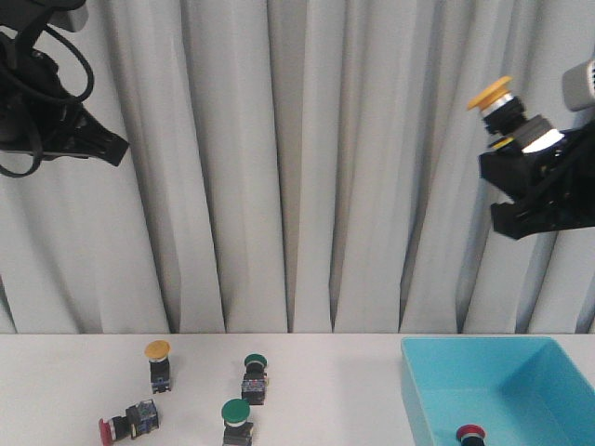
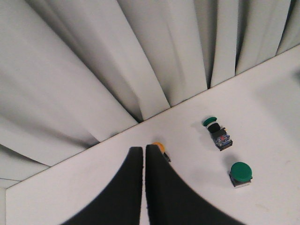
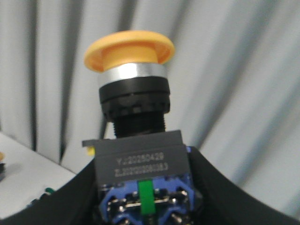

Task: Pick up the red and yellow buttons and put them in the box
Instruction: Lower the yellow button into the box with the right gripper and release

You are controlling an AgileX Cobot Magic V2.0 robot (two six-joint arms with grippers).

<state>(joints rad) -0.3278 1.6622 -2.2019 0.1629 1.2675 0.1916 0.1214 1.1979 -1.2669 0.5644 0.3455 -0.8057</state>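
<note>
**Right tool carries a yellow button high above the box; left tool waits, closed and empty**

Front view: The right tool [image 1: 521, 153] is raised high against the curtain [image 1: 297, 167] and grips a yellow button [image 1: 502, 104] by its black body, cap pointing up and tilted away from the tool. It appears to be held this high to clear the wall of the box [image 1: 423, 390], which sits on the counter [image 1: 74, 390] well below the tool. One red button [image 1: 469, 433] already lies inside the box. The left tool [image 1: 112, 147] hangs equally high on the opposite side, carrying nothing. Far beneath it stand a second yellow button [image 1: 158, 364], a red button lying on its side [image 1: 128, 423] and two green buttons [image 1: 253, 377], not part of the task. Nothing appears to stand between the right tool and the box.

Left wrist view: The left tool's fingers [image 2: 126, 187] are pressed together with only a thin slit between them, empty. The yellow button's cap [image 2: 158, 146] peeks out just beyond the fingertips; both green buttons lie off to one side.

Right wrist view: The carried button fills the view, its body clamped between the right tool's fingers [image 3: 220, 192], yellow cap farthest from the tool. The box is not visible here.
</note>
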